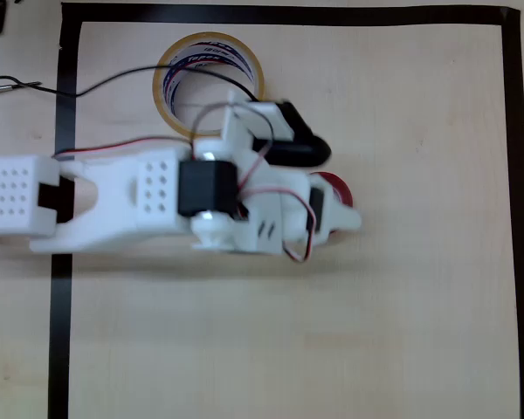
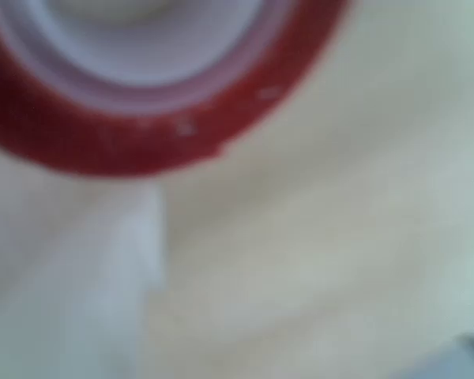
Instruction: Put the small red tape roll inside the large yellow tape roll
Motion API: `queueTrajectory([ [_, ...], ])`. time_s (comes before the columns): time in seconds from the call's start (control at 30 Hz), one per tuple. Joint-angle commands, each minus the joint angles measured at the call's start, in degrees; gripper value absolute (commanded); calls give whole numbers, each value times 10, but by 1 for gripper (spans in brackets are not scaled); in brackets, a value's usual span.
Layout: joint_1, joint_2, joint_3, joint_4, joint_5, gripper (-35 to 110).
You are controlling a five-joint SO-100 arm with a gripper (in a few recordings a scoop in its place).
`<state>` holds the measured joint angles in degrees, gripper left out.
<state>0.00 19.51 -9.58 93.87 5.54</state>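
Note:
The small red tape roll (image 1: 334,184) lies flat on the wooden table, partly covered by my gripper (image 1: 342,188). The gripper is open and is above the roll. In the wrist view the red roll (image 2: 142,142) is very close and blurred at the top, its white core showing, with a white finger (image 2: 79,292) at the lower left. The large yellow tape roll (image 1: 168,87) lies flat up and to the left of the gripper, its wide hole partly behind the wrist.
A black tape border (image 1: 513,175) frames the work area on the table. My white arm (image 1: 113,196) reaches in from the left edge. Thin cables (image 1: 113,80) run across the upper left past the yellow roll. Bare wood lies to the right and below.

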Motion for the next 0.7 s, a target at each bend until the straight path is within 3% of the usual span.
queueTrajectory([
  [0.0,-31,134,-43,35,-40,23],
  [0.27,-53,95,-42,92,-64,23],
  [0.67,-23,27,-43,91,-65,23],
])
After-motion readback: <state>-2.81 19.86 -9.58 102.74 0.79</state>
